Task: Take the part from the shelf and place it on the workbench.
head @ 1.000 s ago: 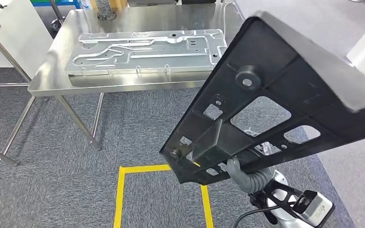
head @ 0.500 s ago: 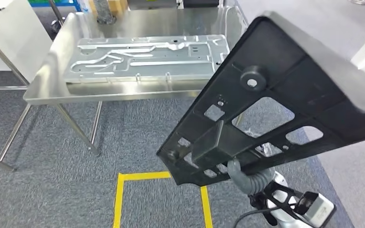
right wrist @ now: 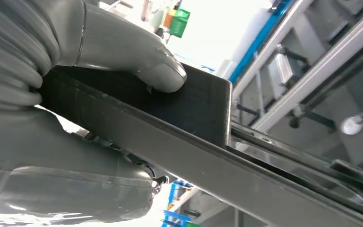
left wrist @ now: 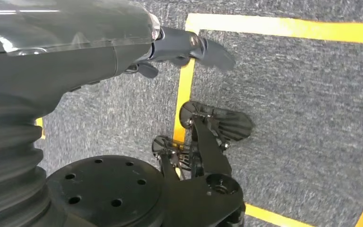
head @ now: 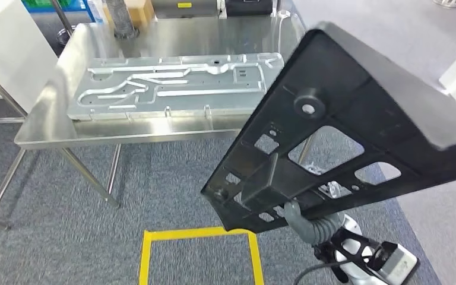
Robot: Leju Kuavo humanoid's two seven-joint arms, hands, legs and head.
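Grey carpet (head: 154, 190) underfoot, with a yellow taped square (head: 199, 233) marked on it at six o'clock, and up at eleven o'clock stands the steel counter (head: 124, 136) on its thin angled legs. On the counter lies a flat silver stamped metal panel (head: 172, 86), long side running across, taking up most of the top. At the counter's far edge, near twelve o'clock, sit a dark post (head: 119, 18), a tan box (head: 139, 10) and some dark equipment, too cut off to name. The black part (head: 356, 130), a big ribbed plastic frame with cut-out windows and a round boss, is up in the air at three o'clock, tilted steeply, its upper corner overlapping the counter's right end in the head view. The right hand (right wrist: 90, 94) is clamped on the part's lower edge, thumb (right wrist: 142, 61) pressed flat on one face and the fingers wrapped under the other. The left hand (left wrist: 184, 47) hangs low over the carpet holding nothing, with dark fingers extended over a yellow tape line (left wrist: 184, 94). Between the part and the counter lies open carpet.
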